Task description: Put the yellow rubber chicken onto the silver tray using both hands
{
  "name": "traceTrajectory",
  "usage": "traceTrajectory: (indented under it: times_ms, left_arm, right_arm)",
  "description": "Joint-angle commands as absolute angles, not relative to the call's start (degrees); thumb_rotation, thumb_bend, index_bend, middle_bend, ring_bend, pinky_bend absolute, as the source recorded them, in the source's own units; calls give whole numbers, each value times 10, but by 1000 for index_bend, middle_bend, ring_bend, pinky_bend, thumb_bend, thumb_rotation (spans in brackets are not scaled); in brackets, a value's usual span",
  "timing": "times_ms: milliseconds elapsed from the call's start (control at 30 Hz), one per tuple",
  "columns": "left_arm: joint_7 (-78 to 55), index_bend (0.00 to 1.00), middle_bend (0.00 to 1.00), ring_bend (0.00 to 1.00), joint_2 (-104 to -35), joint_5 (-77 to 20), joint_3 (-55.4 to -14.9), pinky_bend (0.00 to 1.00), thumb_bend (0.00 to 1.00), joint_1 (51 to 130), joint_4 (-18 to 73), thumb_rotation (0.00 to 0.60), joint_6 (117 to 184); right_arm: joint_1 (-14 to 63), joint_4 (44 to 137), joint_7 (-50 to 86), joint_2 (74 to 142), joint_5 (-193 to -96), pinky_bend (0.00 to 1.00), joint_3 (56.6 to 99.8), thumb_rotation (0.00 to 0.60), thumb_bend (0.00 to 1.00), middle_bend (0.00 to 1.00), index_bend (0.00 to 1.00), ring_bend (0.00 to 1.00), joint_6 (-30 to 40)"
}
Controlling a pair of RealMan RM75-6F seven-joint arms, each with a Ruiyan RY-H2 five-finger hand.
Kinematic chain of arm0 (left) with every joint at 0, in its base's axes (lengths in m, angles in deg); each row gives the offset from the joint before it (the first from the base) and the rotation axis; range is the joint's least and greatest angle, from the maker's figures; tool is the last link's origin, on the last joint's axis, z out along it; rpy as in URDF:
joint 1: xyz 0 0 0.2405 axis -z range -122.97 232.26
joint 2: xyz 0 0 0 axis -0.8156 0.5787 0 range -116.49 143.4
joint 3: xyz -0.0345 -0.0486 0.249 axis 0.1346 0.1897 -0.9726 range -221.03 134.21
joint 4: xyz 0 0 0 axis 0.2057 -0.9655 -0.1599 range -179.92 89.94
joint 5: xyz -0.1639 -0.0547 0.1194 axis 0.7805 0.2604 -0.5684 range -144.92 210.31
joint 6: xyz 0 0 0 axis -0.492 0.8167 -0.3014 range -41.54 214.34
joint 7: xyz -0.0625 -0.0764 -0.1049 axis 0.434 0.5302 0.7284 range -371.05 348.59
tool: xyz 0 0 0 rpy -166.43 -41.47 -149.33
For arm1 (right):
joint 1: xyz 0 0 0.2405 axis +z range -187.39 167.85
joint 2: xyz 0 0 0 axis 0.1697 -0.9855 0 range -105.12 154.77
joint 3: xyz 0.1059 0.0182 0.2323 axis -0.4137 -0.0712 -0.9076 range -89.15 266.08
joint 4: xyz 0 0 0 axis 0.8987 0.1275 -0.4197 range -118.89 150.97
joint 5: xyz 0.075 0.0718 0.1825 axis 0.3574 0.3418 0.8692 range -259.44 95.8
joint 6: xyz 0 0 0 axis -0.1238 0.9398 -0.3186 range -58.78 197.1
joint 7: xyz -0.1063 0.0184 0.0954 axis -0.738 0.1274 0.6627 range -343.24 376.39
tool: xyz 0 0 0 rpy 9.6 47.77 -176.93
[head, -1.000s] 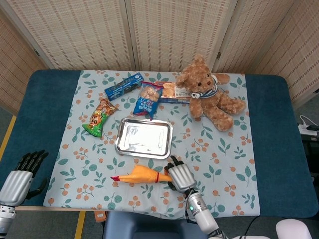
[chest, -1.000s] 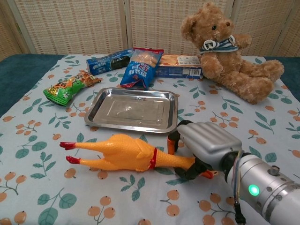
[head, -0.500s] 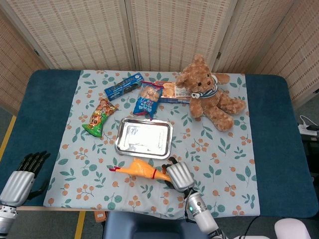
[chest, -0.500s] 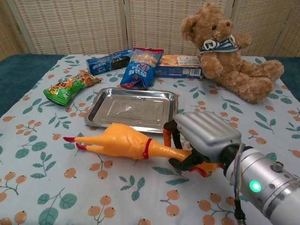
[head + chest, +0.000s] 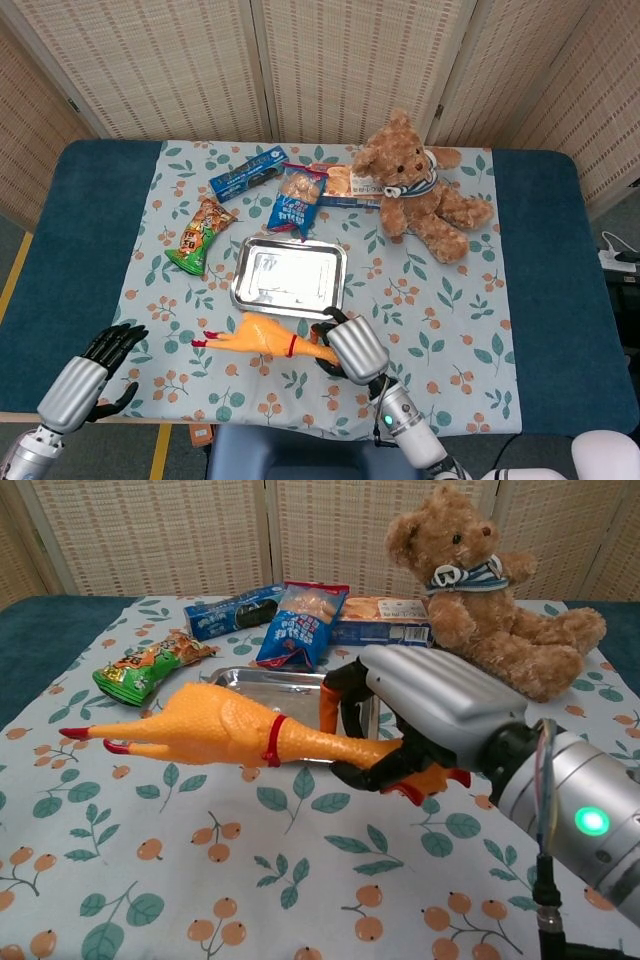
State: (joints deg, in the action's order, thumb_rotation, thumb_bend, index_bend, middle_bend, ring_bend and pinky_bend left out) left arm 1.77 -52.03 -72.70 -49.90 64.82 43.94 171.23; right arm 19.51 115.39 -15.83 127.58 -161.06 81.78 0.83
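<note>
The yellow rubber chicken [image 5: 215,725] [image 5: 262,338] hangs lifted off the cloth, its red feet pointing left. My right hand [image 5: 425,715] [image 5: 350,349] grips its neck and head end. Behind it lies the silver tray [image 5: 289,277] [image 5: 240,677], with nothing on it and partly hidden by the chicken in the chest view. My left hand [image 5: 88,377] hovers open at the table's front left corner, well to the left of the chicken, seen only in the head view.
A green snack bag [image 5: 201,235], a blue box [image 5: 248,173], a blue snack bag [image 5: 297,201] and a flat box [image 5: 384,619] lie behind the tray. A teddy bear [image 5: 416,187] sits at the back right.
My right hand has raised the chicken off the cloth and carried it left. My left hand has moved in toward the table from the left edge.
</note>
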Motion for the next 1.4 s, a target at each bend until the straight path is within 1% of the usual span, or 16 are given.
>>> traceTrajectory:
  times_ms: [33, 67, 133, 167, 267, 467, 600, 800, 1200, 1267, 1300, 1333, 1400]
  left_arm:
    - [21, 0, 32, 11, -521, -741, -505, 91, 398, 660, 452, 600, 1702]
    - [19, 0, 12, 2, -519, -747, -506, 86, 382, 667, 460, 600, 1694]
    - [-3, 0, 0, 0, -517, -760, -506, 67, 361, 704, 498, 600, 1636]
    - [-16, 0, 0, 0, -513, -750, -502, 57, 355, 717, 519, 600, 1609]
    - [-44, 0, 0, 0, -517, -722, -484, 32, 336, 742, 546, 600, 1565]
    - [-84, 0, 0, 0, -536, -684, -468, 19, 320, 775, 577, 600, 1505]
    - [-75, 0, 0, 0, -545, -650, -461, 18, 318, 796, 589, 600, 1466]
    - [-49, 0, 0, 0, -563, -622, -454, 18, 317, 815, 586, 600, 1443]
    - [-52, 0, 0, 0, -608, -585, -435, 22, 313, 833, 552, 600, 1442]
    - [-54, 1, 0, 1, -614, -579, -434, 42, 314, 833, 545, 600, 1444]
    - [-54, 18, 15, 18, -615, -577, -434, 64, 316, 833, 544, 600, 1445]
    - [-52, 73, 66, 63, -615, -574, -434, 102, 324, 833, 544, 600, 1445]
    - [-47, 311, 300, 237, -613, -567, -435, 217, 378, 834, 545, 600, 1442]
  right_arm:
    - [203, 1167, -168, 1270, -1606, 778, 810, 600, 343, 661, 820, 726, 16]
    - [206, 1171, -171, 1269, -1604, 778, 807, 600, 343, 661, 820, 726, 20]
    - [221, 1179, -181, 1273, -1586, 778, 795, 600, 343, 661, 821, 726, 41]
    - [228, 1183, -189, 1273, -1571, 778, 789, 600, 344, 661, 821, 726, 51]
    - [239, 1192, -205, 1274, -1546, 778, 781, 600, 344, 661, 821, 726, 64]
    - [255, 1201, -213, 1280, -1523, 778, 772, 600, 343, 661, 821, 726, 68]
    - [260, 1203, -205, 1285, -1528, 778, 773, 600, 343, 662, 821, 726, 64]
    - [265, 1206, -189, 1292, -1541, 778, 774, 600, 343, 664, 824, 731, 53]
    - [274, 1203, -171, 1313, -1549, 778, 782, 600, 343, 664, 828, 733, 45]
    - [275, 1202, -168, 1316, -1551, 778, 782, 600, 343, 664, 828, 733, 42]
    - [275, 1202, -167, 1316, -1552, 778, 782, 600, 344, 664, 828, 733, 41]
    - [276, 1202, -165, 1316, -1553, 779, 781, 600, 344, 664, 828, 733, 40]
    - [276, 1203, -164, 1315, -1555, 779, 780, 600, 344, 665, 828, 733, 37]
